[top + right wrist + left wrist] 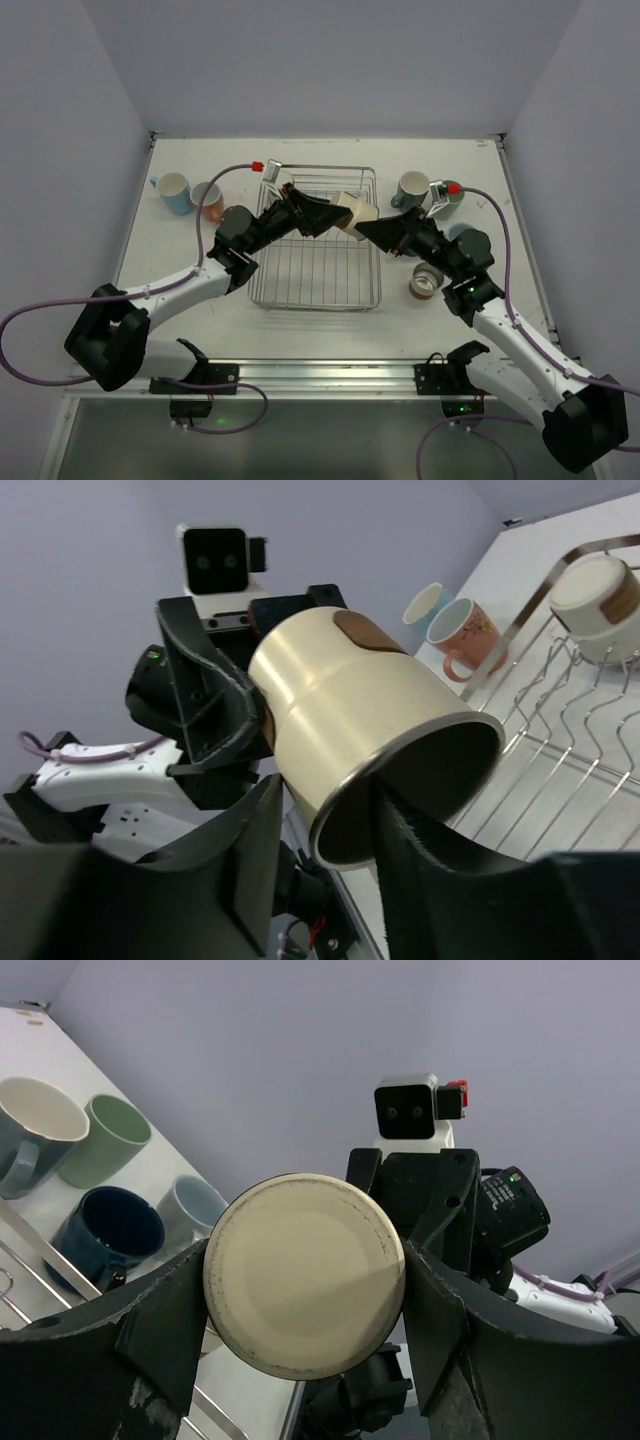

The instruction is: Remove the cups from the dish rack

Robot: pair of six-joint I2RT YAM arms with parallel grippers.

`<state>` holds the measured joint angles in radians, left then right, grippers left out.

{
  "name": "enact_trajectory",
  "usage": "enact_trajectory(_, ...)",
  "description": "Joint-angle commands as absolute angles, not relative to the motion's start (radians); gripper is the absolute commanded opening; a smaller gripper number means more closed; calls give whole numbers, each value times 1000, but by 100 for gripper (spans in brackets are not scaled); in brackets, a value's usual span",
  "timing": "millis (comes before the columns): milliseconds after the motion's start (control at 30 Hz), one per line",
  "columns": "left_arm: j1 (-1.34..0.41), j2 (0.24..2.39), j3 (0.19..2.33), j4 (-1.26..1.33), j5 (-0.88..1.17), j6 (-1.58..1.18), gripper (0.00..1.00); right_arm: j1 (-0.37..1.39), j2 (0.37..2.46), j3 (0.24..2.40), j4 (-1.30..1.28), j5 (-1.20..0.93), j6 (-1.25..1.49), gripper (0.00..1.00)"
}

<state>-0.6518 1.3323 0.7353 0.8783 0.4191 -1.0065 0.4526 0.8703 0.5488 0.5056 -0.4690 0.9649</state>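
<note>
A cream metal cup [330, 690] is being held sideways between both hands, the silver wire dish rack [315, 303] lying beneath them. Its base end is being clamped by the left hand [305, 1290] (flat bottom facing that wrist camera). The right hand [325, 800] is still closing on its rim, one finger inside.

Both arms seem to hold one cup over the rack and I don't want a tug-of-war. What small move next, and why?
Probably open the left end effector slightly. It clamps the cream cup at its base while the right end effector is still closing on its rim wall, above the dish rack. Moving either arm first would likely strain both grips.
</note>
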Motion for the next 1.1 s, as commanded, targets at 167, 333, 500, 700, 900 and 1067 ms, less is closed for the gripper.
enact_trajectory(167, -676, 1266, 719, 922, 468, -971, 86, 453, 851, 528, 649, -446, 1000, 5)
enact_trajectory(333, -675, 1120, 667, 692, 402, -824, 100, 451, 804, 700, 76, -335, 806, 0)
enact_trajectory(500, -675, 847, 667, 251, 209, -614, 100, 453, 815, 847, -537, -157, 641, 0)
enact_trajectory(700, -676, 657, 759, -230, 36, -399, 100, 451, 805, 971, -878, 84, 630, 0)
enact_trajectory(900, -676, 583, 738, -399, -126, -308, 100, 451, 963, 1144, -1130, 236, 583, 0)
enact_trajectory(1067, -675, 574, 732, -399, -135, -285, 100, 449, 1037, 1187, -1192, 271, 572, 0)
